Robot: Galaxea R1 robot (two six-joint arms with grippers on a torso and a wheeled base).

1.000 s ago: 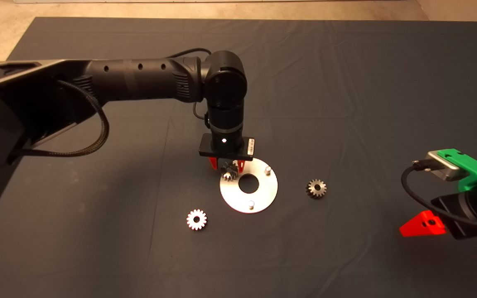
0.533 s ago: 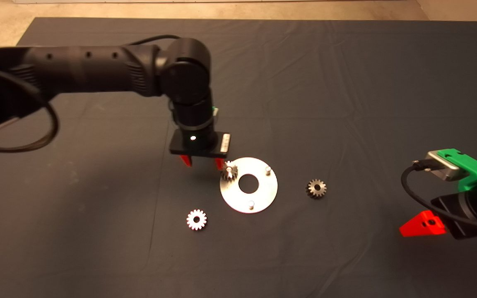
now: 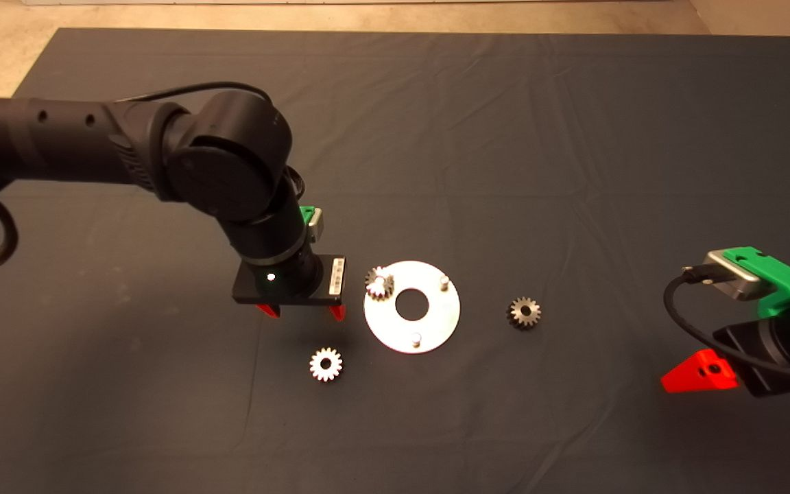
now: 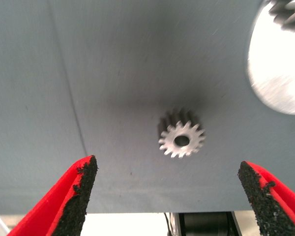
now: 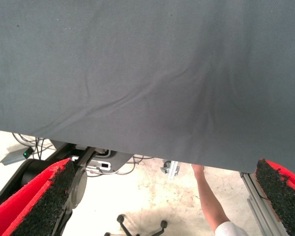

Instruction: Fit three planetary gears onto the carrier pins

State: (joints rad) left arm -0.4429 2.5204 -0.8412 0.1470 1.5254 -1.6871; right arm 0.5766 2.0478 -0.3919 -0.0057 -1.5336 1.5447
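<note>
A shiny round disc with a central hole lies mid-mat. One planetary gear sits on its left carrier pin. Two other carrier pins stand bare. A second gear lies flat on the mat, left of and nearer than the disc; it also shows in the left wrist view. A third gear lies right of the disc. My left gripper hovers open and empty just behind the near-left gear, left of the disc. My right gripper is parked at the lower right, open.
The dark mat has soft creases. Beyond its edge, the right wrist view shows floor, cables, a chair base and a person's arm.
My left gripper let go of the gear on the left pin, then swung left and nearer, to just behind the loose gear. The right arm stayed still.
</note>
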